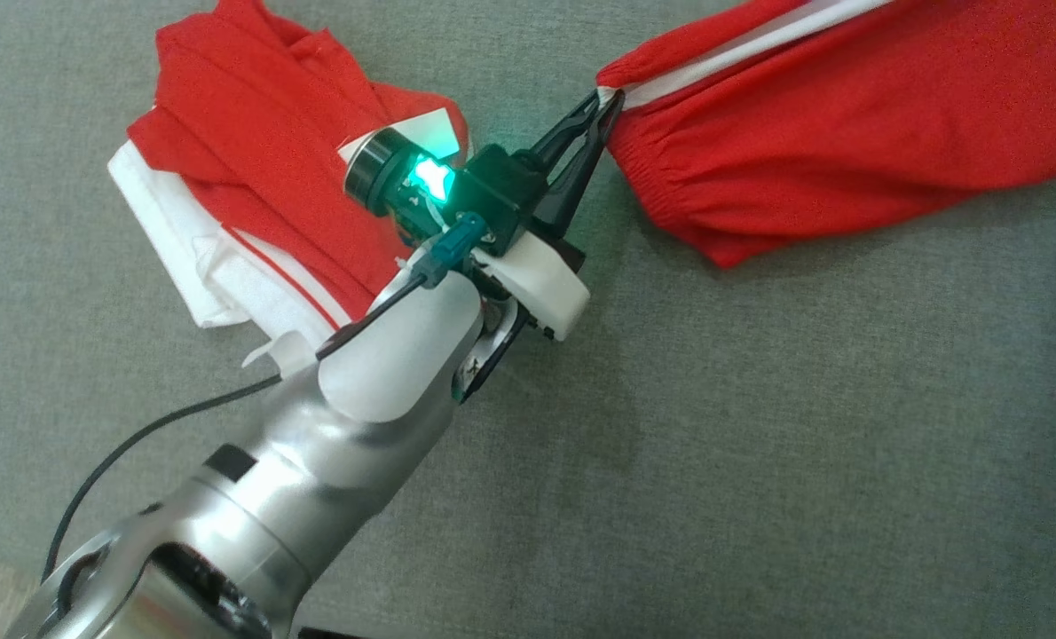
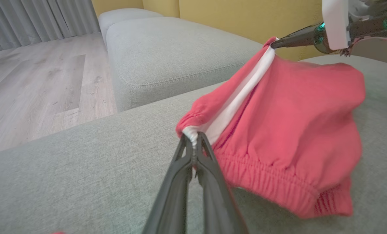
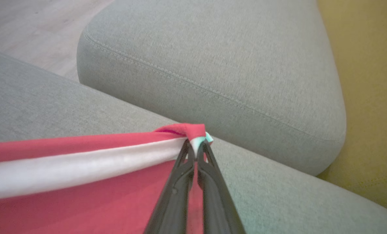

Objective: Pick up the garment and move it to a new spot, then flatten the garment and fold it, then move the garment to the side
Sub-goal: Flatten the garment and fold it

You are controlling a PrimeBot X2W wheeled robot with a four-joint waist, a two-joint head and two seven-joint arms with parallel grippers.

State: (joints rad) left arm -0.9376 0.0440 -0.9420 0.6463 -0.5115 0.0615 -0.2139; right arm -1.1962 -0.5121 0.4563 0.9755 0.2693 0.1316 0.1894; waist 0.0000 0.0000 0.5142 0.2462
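The left gripper (image 1: 601, 105) is pinching its jaws tight on the elastic waistband corner of the red garment (image 1: 847, 115), just above the grey cushion (image 1: 759, 444). The right gripper (image 3: 196, 147) is clamping its own jaws shut on the far end of the white stripe (image 3: 83, 170), also above the cushion. The garment is hanging stretched between the two, its loose red bulk sagging down toward the cushion (the stripe is running taut along the top edge), while a heap of red-and-white clothes (image 1: 253, 160) is lying on the cushion.
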